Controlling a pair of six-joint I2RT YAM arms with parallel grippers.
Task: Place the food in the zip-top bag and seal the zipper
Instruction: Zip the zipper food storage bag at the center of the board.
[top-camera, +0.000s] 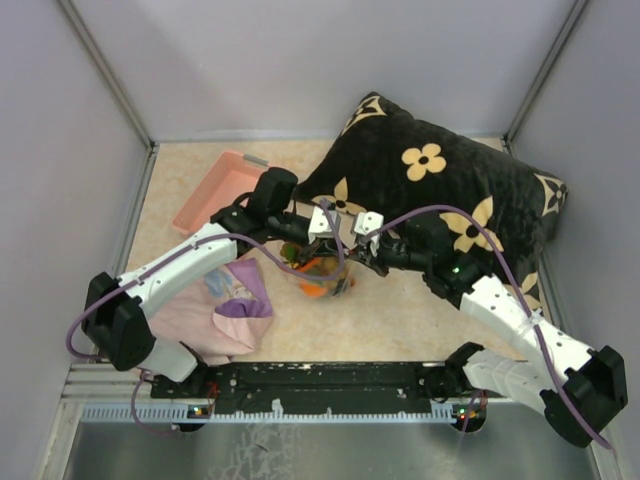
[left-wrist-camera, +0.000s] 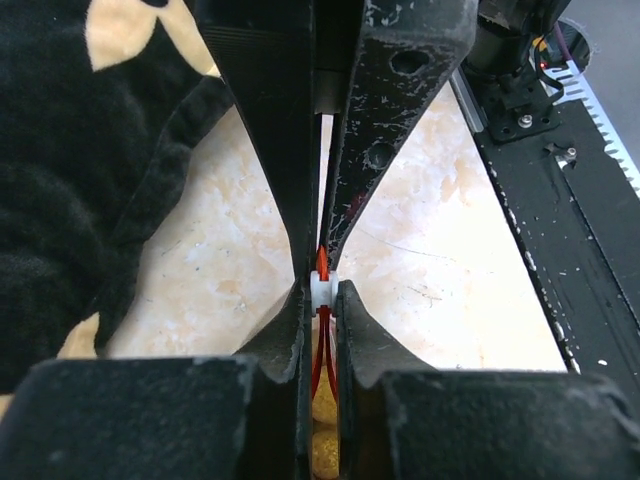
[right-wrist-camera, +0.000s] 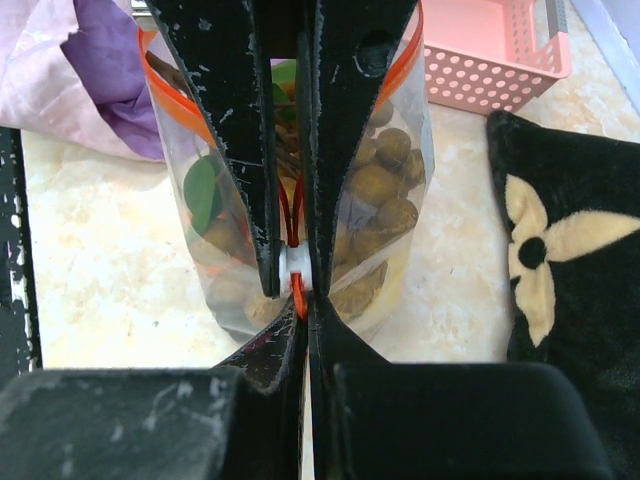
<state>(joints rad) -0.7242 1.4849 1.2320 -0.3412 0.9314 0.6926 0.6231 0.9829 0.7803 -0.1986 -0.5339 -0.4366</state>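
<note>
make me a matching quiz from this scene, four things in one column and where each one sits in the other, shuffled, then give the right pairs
Things
1. zip-top bag
2. pink basket
3. black pillow
4. pink-purple cloth

Places
a. far right of the table
b. near left of the table
c. middle of the table, with the food inside
d. far left corner of the table

Pairs: 1-c, 2-d, 3-a, 4-b
</note>
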